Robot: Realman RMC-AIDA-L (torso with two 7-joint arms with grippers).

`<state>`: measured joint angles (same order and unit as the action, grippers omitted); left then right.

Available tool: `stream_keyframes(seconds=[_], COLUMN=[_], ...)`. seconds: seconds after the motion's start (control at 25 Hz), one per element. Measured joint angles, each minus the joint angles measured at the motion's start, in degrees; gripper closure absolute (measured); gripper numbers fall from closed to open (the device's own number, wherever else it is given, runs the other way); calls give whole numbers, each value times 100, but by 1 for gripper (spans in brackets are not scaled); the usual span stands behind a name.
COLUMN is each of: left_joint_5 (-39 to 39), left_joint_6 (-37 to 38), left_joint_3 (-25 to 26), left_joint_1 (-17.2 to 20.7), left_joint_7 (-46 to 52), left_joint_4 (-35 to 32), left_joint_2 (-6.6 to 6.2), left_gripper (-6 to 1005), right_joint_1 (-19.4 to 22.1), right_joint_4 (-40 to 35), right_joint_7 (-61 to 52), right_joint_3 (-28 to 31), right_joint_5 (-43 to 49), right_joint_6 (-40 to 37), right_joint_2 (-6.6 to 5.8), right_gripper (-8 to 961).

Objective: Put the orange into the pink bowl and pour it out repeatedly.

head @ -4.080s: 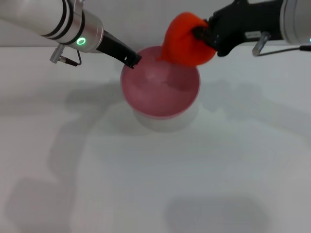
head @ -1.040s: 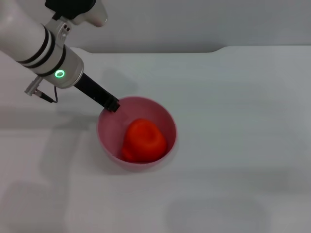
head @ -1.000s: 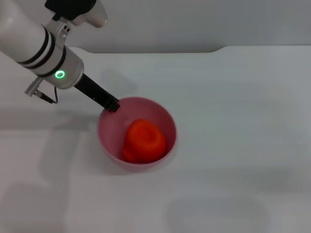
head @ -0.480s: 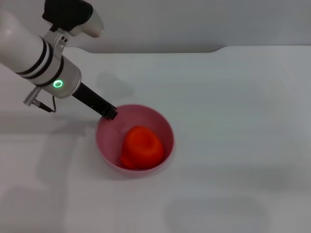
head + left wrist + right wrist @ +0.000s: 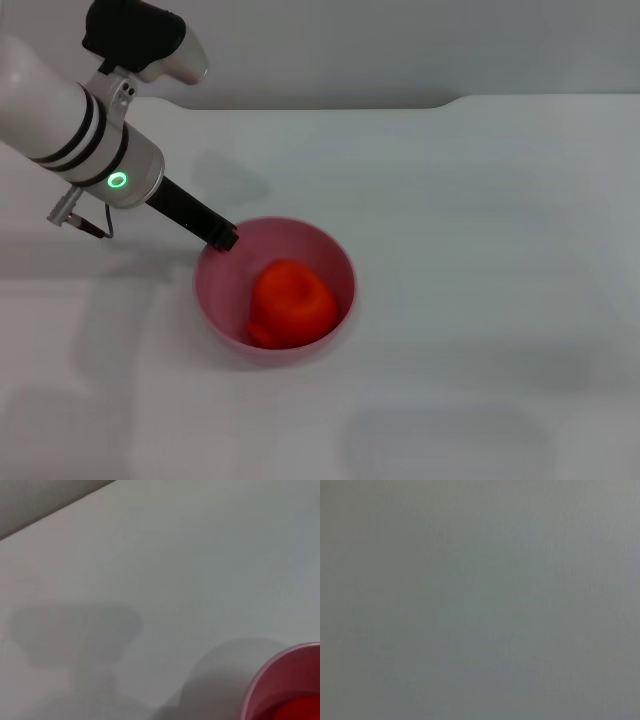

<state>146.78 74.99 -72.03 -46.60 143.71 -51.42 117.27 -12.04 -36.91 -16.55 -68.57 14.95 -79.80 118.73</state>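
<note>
Inside the pink bowl [image 5: 214, 310] sits the orange [image 5: 291, 303], so the putting-in part looks done and the pouring-out is left, while the left gripper [image 5: 222, 238] pinches the bowl's far-left rim and the right gripper is nowhere in sight.

Head view looks down; left wrist view, nearer, shares the pink bowl [image 5: 215, 305] [image 5: 260, 682].

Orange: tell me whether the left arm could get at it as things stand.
Probably yes. The orange lies uncovered in the bowl, open from above, but the left gripper is on the bowl's rim and would have to leave it.
</note>
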Motion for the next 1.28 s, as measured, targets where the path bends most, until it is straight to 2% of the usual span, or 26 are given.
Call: stream_keyframes(seconds=[0.28, 0.52, 0.6, 0.64, 0.68, 0.76, 0.8, 0.84, 0.96, 1.04, 1.28], left_joint_5=[-8, -77, -77, -388, -388, -1211, -1211, -2372, -4246, -5313, -8228], left_joint_6=[-44, -17, -17, 43, 43, 5, 5, -121, -410, -598, -1416], left_joint_3=[2, 25, 25, 133, 133, 558, 558, 1112, 1615, 1763, 1711], left_joint_1=[3, 2, 2, 33, 33, 122, 122, 211, 388, 484, 950], left_joint_7=[41, 27, 27, -159, -159, -838, -838, -1849, -3398, -4333, -7546], left_joint_4=[-1, -130, -130, -490, -490, -806, -806, -773, -267, 168, 1403], left_joint_2=[5, 13, 13, 26, 26, 32, 32, 37, 38, 39, 151], left_gripper=[929, 769, 653, 596, 538, 459, 439, 418, 356, 315, 323], right_joint_1=[0, 0, 0, 1, 1, 1, 1, 1, 1, 1, 23], right_joint_4=[0, 18, 23, 25, 27, 32, 33, 34, 39, 47, 63], right_joint_7=[-8, -10, -11, -11, -12, -13, -13, -14, -15, -15, -15], right_joint_3=[-9, -8, -7, -7, -7, -7, -10, -19, -80, -111, -122], right_joint_5=[0, 0, 0, 0, 0, 0, 0, 0, 0, 0, -46], right_joint_6=[-2, 0, 1, -1, -6, -23, -28, -33, -40, -46, -53], right_joint_2=[1, 0, -4, -6, -6, -7, -7, -7, -3, 0, 15], right_gripper=[498, 498, 498, 498, 498, 498, 498, 498, 498, 498, 498])
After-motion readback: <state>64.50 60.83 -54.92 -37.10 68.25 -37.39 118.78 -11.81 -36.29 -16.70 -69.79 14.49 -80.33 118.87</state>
